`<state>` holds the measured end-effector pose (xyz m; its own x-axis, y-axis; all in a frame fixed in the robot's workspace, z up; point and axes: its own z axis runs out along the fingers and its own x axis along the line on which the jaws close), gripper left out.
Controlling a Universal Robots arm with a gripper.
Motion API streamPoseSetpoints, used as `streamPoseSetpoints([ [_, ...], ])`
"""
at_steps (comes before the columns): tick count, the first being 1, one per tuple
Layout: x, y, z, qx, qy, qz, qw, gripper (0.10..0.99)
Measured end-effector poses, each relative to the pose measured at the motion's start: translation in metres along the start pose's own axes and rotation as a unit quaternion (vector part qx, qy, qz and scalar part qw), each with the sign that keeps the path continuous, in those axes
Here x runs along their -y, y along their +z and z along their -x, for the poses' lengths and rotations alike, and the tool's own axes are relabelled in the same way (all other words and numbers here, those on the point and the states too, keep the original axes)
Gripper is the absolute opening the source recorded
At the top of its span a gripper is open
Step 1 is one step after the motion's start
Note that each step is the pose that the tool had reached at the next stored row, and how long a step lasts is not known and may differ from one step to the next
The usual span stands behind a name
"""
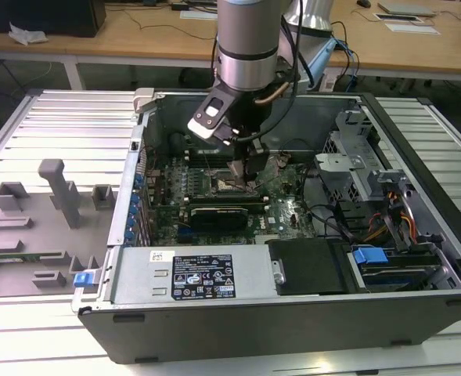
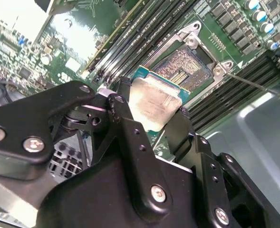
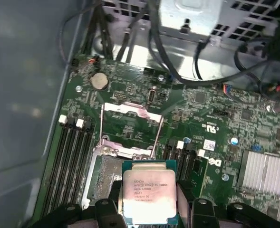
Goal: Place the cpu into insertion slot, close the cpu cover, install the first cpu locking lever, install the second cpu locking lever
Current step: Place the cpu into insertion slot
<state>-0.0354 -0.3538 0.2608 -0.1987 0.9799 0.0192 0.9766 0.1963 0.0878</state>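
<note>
Exterior view: the arm reaches down into an open computer case [image 1: 214, 333] on the ribbed tabletop [image 1: 66, 117]. The pincer [image 1: 246, 175] hangs just above the green board; what it carries cannot be made out here.

Second wrist view: the pincer is pinching the cpu [image 2: 155, 100] by two opposite edges, metal top facing the camera. The insertion slot [image 2: 189, 64] lies uncovered with its pin field glinting, and the cpu overlaps its near edge, not seated.

First wrist view: the cpu cover [image 3: 130, 110] is swung open, clear of the slot. The held cpu hides part of the pin field.
</note>
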Motion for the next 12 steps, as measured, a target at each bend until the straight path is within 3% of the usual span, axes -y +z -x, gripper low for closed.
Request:
streamPoseSetpoints([
  [7,0.0005,0.0034,-0.0006,0.0046,0.053,0.0009,0.9986,0.541],
  [12,0.0004,0.0059,-0.0055,0.0052,0.059,0.0009,0.9982,0.541],
])
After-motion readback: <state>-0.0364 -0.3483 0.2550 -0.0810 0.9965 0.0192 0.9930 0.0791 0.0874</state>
